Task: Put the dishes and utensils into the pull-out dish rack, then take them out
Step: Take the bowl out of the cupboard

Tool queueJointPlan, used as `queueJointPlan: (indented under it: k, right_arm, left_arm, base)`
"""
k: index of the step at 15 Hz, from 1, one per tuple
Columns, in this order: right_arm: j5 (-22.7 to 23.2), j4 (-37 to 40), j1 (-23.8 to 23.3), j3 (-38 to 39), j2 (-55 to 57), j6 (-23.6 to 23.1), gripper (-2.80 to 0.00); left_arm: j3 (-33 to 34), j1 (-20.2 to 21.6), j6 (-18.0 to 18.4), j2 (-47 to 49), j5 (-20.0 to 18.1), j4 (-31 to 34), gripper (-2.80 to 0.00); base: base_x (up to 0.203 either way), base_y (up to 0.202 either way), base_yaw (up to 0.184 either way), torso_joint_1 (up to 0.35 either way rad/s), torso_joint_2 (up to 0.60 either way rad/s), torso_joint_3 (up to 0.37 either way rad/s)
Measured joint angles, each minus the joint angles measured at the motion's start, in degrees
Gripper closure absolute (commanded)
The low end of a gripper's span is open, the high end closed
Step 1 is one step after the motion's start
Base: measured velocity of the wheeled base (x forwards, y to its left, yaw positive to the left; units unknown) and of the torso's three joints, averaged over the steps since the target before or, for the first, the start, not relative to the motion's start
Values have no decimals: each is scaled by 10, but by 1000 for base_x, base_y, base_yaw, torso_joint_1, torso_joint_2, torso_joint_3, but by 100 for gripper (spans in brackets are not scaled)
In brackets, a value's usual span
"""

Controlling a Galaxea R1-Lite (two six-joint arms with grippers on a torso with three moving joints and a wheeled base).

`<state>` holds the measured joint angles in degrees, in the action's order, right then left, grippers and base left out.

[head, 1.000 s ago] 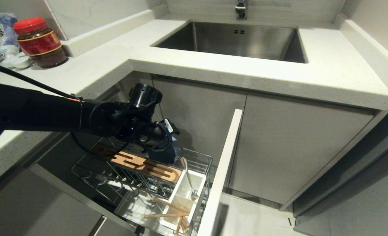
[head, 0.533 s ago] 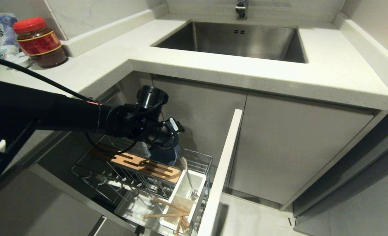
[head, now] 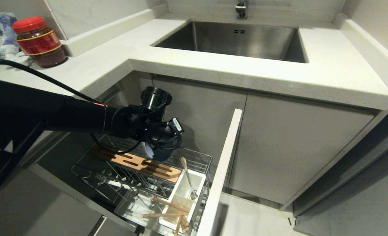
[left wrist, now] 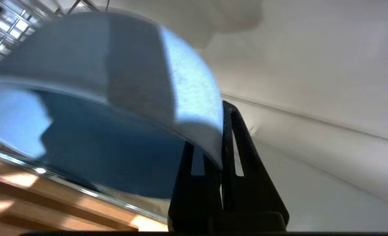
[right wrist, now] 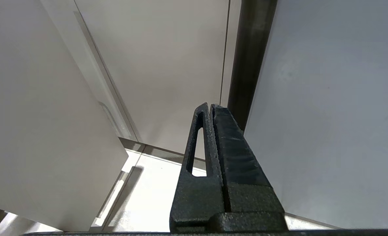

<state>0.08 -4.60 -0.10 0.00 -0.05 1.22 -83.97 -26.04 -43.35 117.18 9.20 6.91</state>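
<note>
The pull-out dish rack (head: 198, 159) stands drawn out below the counter, with its wooden bar (head: 138, 163) and white front panel (head: 225, 157). My left gripper (left wrist: 210, 131) reaches over the rack's back part and is shut on the rim of the light blue bowl (left wrist: 115, 65). In the head view the bowl (head: 159, 153) shows just under the wrist, above the wooden bar. A silver spoon (head: 188, 177) and wooden chopsticks (head: 167, 205) rest in the white utensil box (head: 182, 193). My right gripper (right wrist: 210, 106) is parked and shut, out of the head view.
A steel sink (head: 239, 39) is set in the pale countertop (head: 328, 65) above the rack. A red-lidded jar (head: 39, 42) and small white dishes (head: 20, 59) stand at the far left. Closed cabinet doors (head: 298, 147) lie right of the front panel.
My left arm has stretched further right over the rack. The bowl under the wrist sits a little higher above the wooden bar than before.
</note>
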Motion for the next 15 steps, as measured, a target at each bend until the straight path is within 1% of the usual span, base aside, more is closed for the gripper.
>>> queueJointPlan:
  k: [8,12,15]
  right_arm:
    - [0,0,0,0,0,0,0]
    - [0,0,0,0,0,0,0]
    - [0,0,0,0,0,0,0]
  left_arm:
    - [5,-9,-4,-17,5,11,0]
    - [12,-10,-2,-76,4,10,0]
    - [18,-17,-1,-138,3,9,0]
  base:
    - [0,0,0,0,0,0]
    - [0,0,0,0,0,0]
    - [0,0,0,0,0,0]
